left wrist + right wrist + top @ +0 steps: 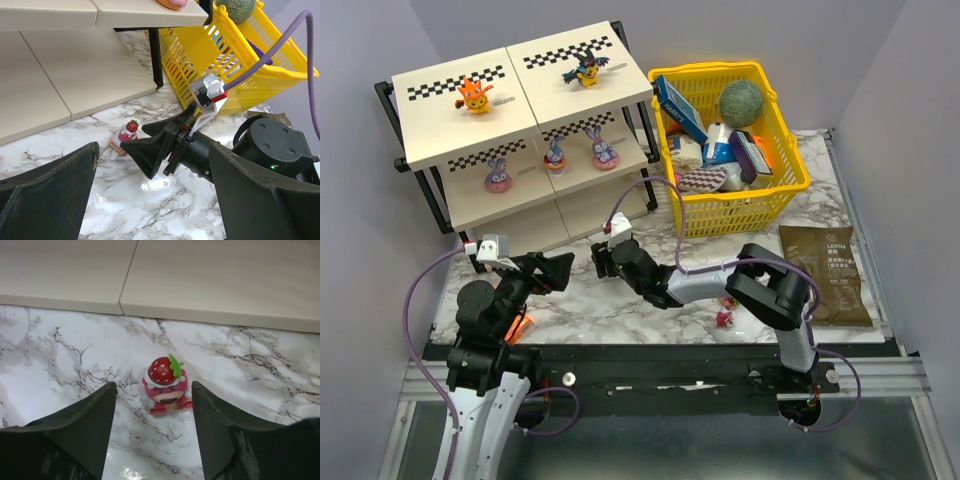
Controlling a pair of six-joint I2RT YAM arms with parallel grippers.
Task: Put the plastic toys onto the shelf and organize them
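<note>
A small red-pink toy with a strawberry on its head [165,384] stands upright on the marble, just in front of the shelf's bottom panel [215,280]. My right gripper [153,387] is open, with a fingertip on each side of the toy and not pressing it. The left wrist view shows the same toy [129,131] at the right gripper's [133,137] tips. My left gripper [154,150] is open and empty, just to the left and higher. On the shelf [440,140] stand an orange toy [473,96], a black-and-yellow winged toy [587,70] and three purple bunny-eared toys [497,173]. Another red-pink toy [727,318] lies by the right arm.
A yellow basket [790,190] holding boxes and a green ball stands right of the shelf. A brown packet [825,275] lies at the right edge. An orange packet [520,325] shows under the left arm. The two grippers [560,270] sit close together in front of the shelf.
</note>
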